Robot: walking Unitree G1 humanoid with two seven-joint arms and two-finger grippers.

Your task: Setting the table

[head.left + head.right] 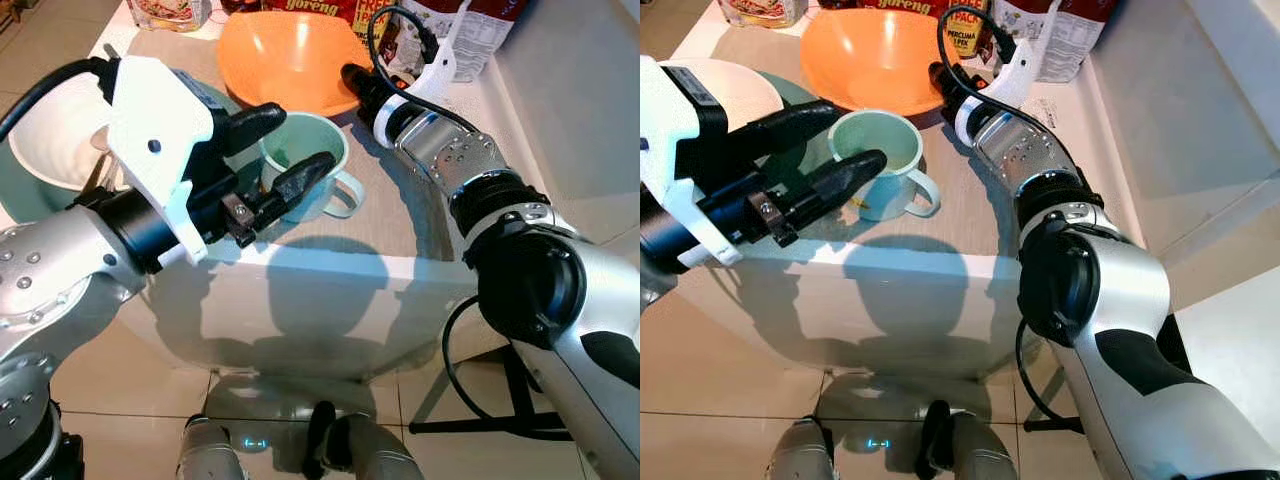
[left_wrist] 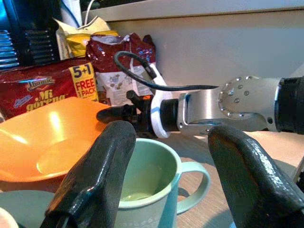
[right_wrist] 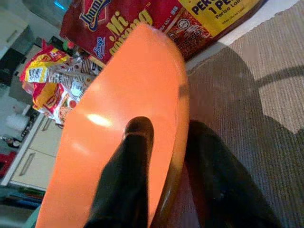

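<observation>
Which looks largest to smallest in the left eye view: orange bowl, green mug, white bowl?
1. orange bowl
2. white bowl, partly hidden behind the left arm, so its rank against the mug is unsure
3. green mug

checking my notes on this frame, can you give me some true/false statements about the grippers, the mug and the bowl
1. The right gripper has one finger inside the orange bowl and one outside its rim. True.
2. The left gripper is shut on the mug's handle. False: it is open, its fingers on either side of the green mug.
3. The mug lies on its side. False: it stands upright.
4. Snack packets sit behind the bowl. True.
5. The mug stands inside the orange bowl. False: it stands beside it, on the mat.
</observation>
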